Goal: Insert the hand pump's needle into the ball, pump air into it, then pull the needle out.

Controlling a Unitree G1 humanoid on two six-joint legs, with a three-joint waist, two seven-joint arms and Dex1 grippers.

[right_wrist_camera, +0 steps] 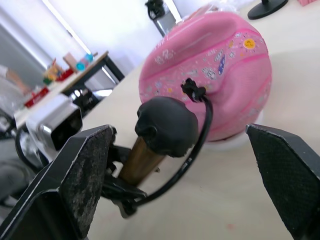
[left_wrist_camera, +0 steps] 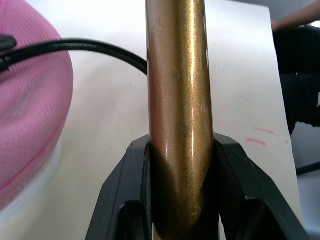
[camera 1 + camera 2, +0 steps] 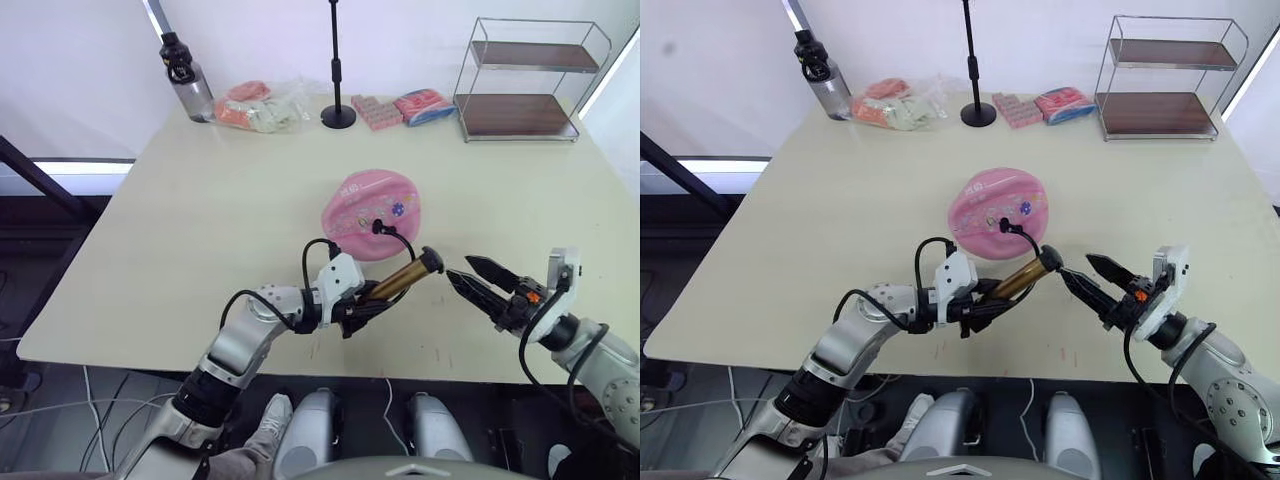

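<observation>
1. One claw, my left gripper (image 3: 372, 307), is clamped round the hand pump (image 3: 402, 278), its bronze barrel tilted up off the table (image 3: 200, 230).
2. Just beyond lies the ball (image 3: 368, 213), dented, the hose fitting (image 3: 379, 226) plugged into it.
3. My right gripper (image 3: 481, 279) gapes wide, just beside the pump's black handle (image 1: 166, 125).

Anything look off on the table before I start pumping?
The pink ball looks partly deflated: its top is dented and flattened, not round. The hose fitting already sits in it. The left gripper clamps the hand pump; the right gripper is open.
</observation>
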